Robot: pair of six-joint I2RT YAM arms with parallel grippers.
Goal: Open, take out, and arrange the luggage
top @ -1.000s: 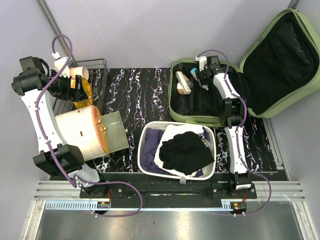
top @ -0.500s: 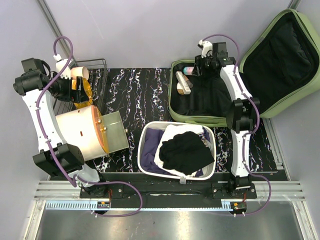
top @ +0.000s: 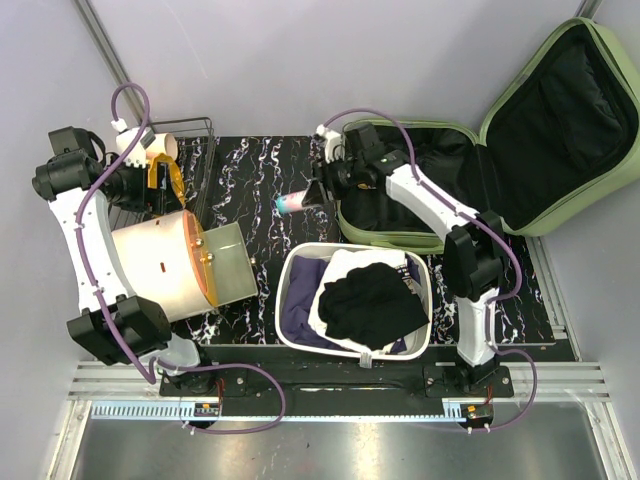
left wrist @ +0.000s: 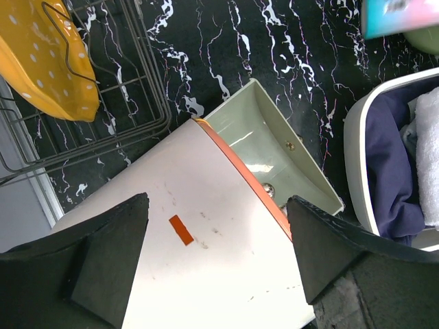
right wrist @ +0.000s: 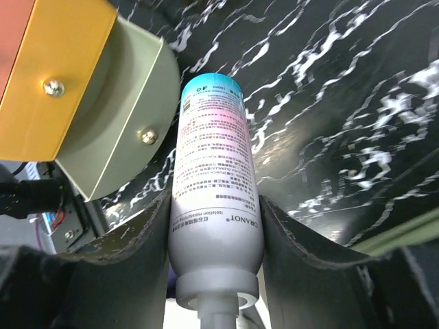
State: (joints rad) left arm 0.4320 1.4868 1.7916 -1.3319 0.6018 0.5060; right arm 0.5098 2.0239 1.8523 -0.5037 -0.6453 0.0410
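The olive-green luggage [top: 385, 238] lies open at the back right, its black-lined lid [top: 560, 110] leaning back against the wall. My right gripper [top: 318, 192] has reached left past the luggage's edge and is over the marbled table. It is shut on a white bottle [top: 293, 202] with a pink and teal end. In the right wrist view both fingers press the bottle [right wrist: 216, 178] near its neck, at the gripper [right wrist: 214, 205]. My left gripper [top: 150, 182] hangs open at the far left, and its wrist view shows the gripper [left wrist: 216, 205] empty above a white can.
A white can [top: 160, 265] with an orange rim and a pale green flap [left wrist: 274, 151] lies on its side at the left. Behind it a wire rack [top: 195, 150] holds a yellow spotted item [left wrist: 41, 62]. A white bin [top: 290, 265] of folded clothes sits at the front centre.
My right arm has swung left out of the luggage, carrying the bottle over the table toward the white can. The left arm has barely shifted.
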